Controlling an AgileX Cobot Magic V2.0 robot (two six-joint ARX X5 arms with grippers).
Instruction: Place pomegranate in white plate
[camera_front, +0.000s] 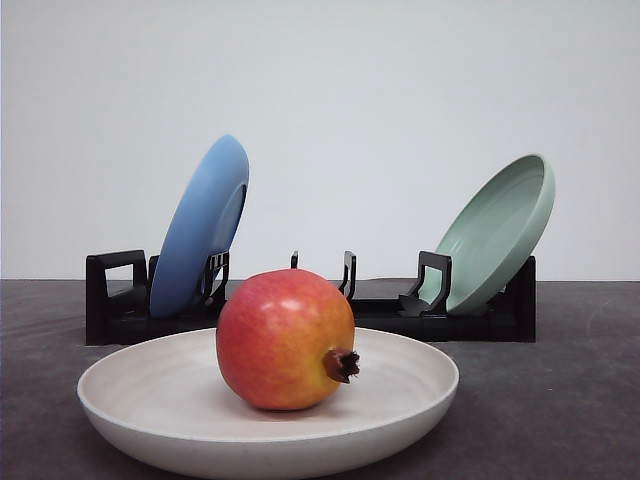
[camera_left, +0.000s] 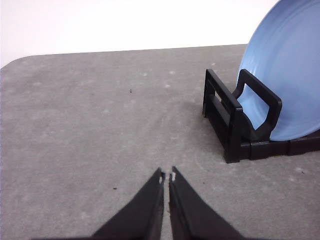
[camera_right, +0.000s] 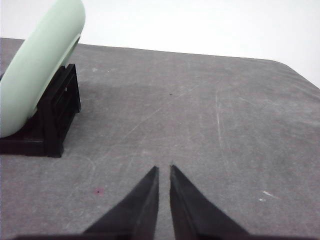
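The pomegranate (camera_front: 285, 340) sat in the white plate (camera_front: 150, 400); the left hand (camera_left: 167, 176) and right hand (camera_right: 164, 169) hovered low over the table (camera_left: 100, 125), fingers nearly together, holding nothing.

1. A round pomegranate (camera_front: 284, 338), red with a yellow-orange blush, rests inside the plate, lying on its side with its dark brown crown pointing right.
2. A wide, shallow white plate (camera_front: 150, 405), matte with a raised rim, sits flat on the table.

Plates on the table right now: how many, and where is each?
3. The white plate in front holds the pomegranate; the blue plate leans at the black rack's left end, the pale green plate at its right.
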